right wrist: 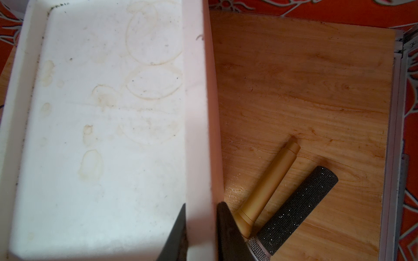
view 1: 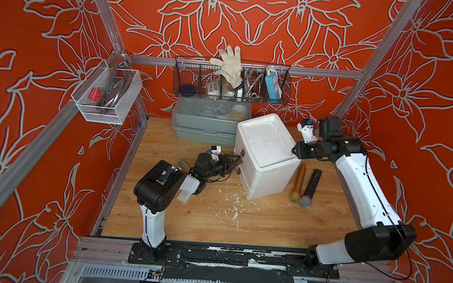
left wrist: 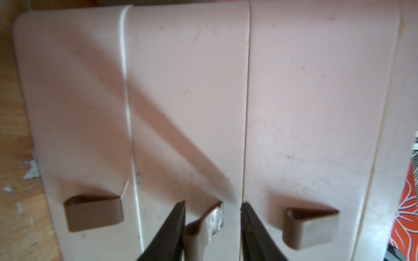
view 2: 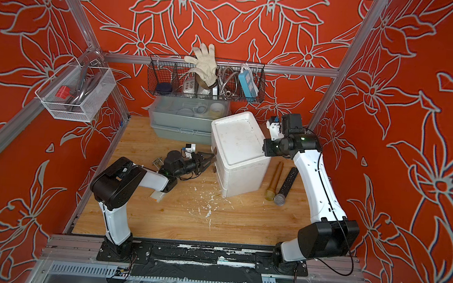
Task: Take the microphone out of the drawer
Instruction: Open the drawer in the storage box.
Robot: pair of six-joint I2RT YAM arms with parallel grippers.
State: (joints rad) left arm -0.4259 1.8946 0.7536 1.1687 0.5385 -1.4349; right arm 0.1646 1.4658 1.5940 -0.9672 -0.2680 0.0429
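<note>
A white three-drawer unit [view 1: 265,156] stands on the wooden table, all drawers shut, so their insides are hidden. My left gripper [view 1: 239,159] is at its front. In the left wrist view the open jaws [left wrist: 213,203] straddle the middle drawer's chipped brown handle [left wrist: 203,223], one finger against it and the other apart. My right gripper [right wrist: 203,204] is shut on the unit's raised top rim [right wrist: 196,113]. A gold microphone [view 1: 298,182] and a black glittery microphone [view 1: 311,187] lie on the table to the right of the unit. No microphone inside a drawer shows.
A grey toolbox [view 1: 207,124] stands behind the unit. Above it a black wire basket [view 1: 231,81] with a glove hangs on the back wall. A white mesh basket [view 1: 106,94] hangs on the left wall. White flakes [view 1: 231,206] litter the table in front.
</note>
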